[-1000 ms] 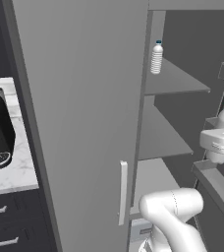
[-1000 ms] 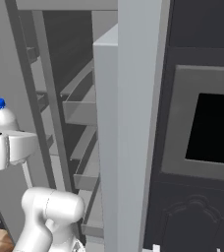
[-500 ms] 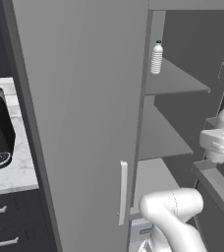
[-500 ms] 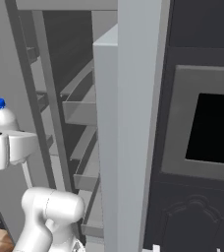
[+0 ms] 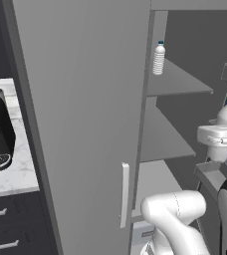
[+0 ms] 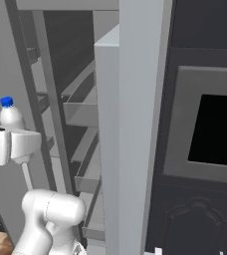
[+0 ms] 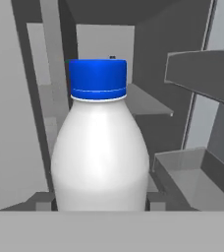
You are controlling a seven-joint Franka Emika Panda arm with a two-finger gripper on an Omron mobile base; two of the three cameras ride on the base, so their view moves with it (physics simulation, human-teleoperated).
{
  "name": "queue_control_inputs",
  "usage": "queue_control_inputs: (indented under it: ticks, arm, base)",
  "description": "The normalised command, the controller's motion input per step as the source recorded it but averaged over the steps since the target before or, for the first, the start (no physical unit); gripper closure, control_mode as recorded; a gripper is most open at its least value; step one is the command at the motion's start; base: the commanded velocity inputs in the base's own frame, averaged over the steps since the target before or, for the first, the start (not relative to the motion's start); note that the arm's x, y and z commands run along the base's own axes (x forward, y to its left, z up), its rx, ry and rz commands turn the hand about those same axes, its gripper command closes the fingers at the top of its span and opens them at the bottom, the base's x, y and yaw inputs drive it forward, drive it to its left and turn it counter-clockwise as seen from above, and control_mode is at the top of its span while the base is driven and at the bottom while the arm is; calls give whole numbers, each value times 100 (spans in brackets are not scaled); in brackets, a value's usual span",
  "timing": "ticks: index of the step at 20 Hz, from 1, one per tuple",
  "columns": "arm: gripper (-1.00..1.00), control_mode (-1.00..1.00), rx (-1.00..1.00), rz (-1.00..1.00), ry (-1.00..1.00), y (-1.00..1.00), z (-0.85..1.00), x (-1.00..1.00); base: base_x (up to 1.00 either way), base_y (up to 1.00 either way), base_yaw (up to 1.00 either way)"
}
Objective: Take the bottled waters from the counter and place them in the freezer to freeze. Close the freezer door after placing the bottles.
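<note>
You see gripper [image 7: 100,209] fingers closed around white bottle [image 7: 100,157] with blue cap, upright, in front of open freezer [image 5: 170,84]. Clear bottle [image 5: 159,59] stands on upper shelf.

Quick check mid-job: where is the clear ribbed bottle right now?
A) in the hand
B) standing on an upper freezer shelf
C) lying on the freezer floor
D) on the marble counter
B: the clear ribbed bottle stands upright on an upper freezer shelf, while the hand holds the blue-capped bottle.
</note>
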Motion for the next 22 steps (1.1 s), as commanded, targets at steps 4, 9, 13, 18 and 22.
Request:
queue_control_inputs:
  ticks: [4, 9, 13, 18, 22]
  arm:
    - [100, -100, 3, -25, 10, -7, 0, 34]
    - [100, -100, 0, -10, 3, -15, 0, 8]
    - [100, -100, 4, 0, -4, -15, 0, 4]
    - [100, -100, 6, 0, -7, -1, 0, 21]
    - [100, -100, 1, 0, -1, 0, 0, 31]
  base:
    - [0, 0, 0]
    - [0, 0, 0]
    - [0, 0, 0]
    - [0, 0, 0]
    - [0, 0, 0]
